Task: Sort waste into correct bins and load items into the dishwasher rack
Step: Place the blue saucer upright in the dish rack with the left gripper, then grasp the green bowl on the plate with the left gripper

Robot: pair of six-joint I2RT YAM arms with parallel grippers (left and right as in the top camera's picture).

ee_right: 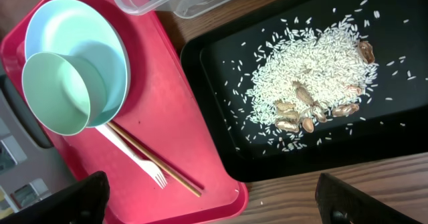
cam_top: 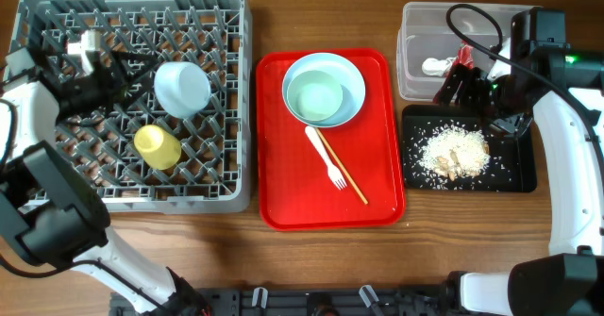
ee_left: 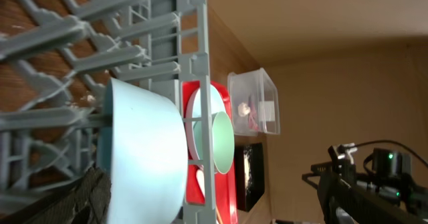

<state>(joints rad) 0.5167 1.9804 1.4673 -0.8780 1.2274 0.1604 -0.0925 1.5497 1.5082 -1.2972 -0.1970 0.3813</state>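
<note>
The grey dishwasher rack (cam_top: 132, 189) holds an upside-down pale bowl (cam_top: 182, 88) and a yellow cup (cam_top: 157, 146). My left gripper (cam_top: 118, 71) is open inside the rack, just left of that bowl (ee_left: 144, 157). On the red tray (cam_top: 283, 193) a mint-green bowl (cam_top: 316, 99) sits in a pale round bowl (cam_top: 354, 80), with a white fork (cam_top: 326, 160) and a wooden chopstick (cam_top: 344, 170) beside them. The clear tub (cam_top: 415, 24) holds a red wrapper (cam_top: 464, 56) and a white scrap (cam_top: 433, 67). Rice crumbs (cam_top: 453, 151) lie on the black tray (cam_top: 519, 179). My right gripper (cam_top: 467, 82) is open and empty above them.
In the right wrist view the red tray's corner (ee_right: 227, 197) sits close to the black tray (ee_right: 221, 117), with bare wood (ee_right: 294, 197) below. A few peanut-like bits (ee_right: 294, 117) lie in the rice. Upright pegs fill the rack (ee_left: 194, 63).
</note>
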